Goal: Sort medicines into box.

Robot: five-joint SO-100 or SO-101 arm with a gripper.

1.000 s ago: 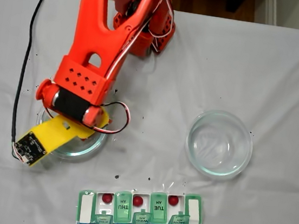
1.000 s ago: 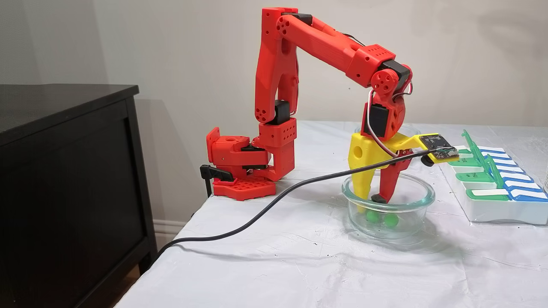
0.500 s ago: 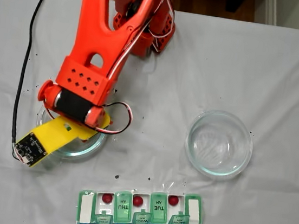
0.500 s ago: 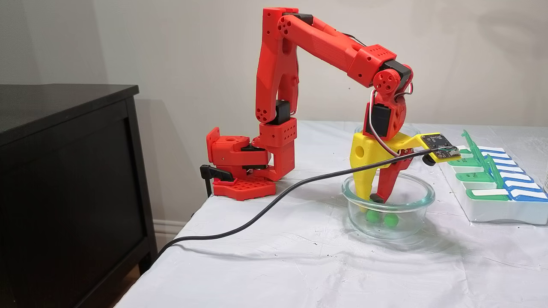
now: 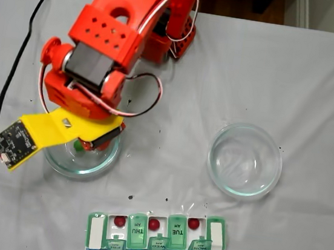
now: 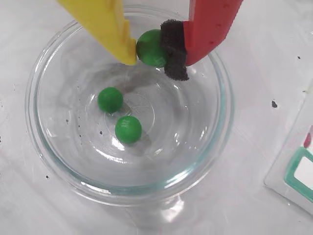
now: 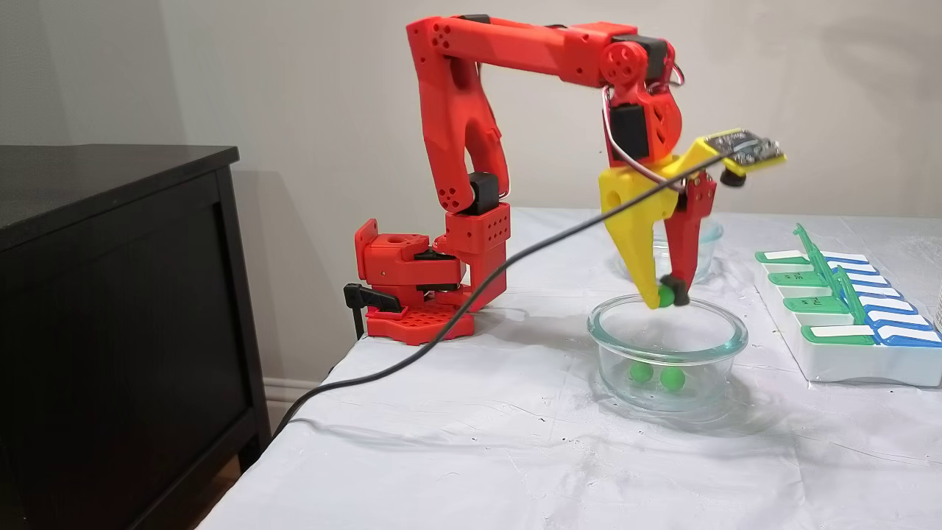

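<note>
Raised clear of round glass dish, end effector grasping small green ball; green-lidded pill organizer lies right in side fixed view.

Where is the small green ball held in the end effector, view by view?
Top-down fixed view: small green ball, partly hidden under the yellow camera mount, over the left round clear glass dish.
Wrist view: top centre, pinched between the yellow and red fingers.
Side fixed view: right of centre, just above the dish rim.
Shared landmark: that dish.
</note>
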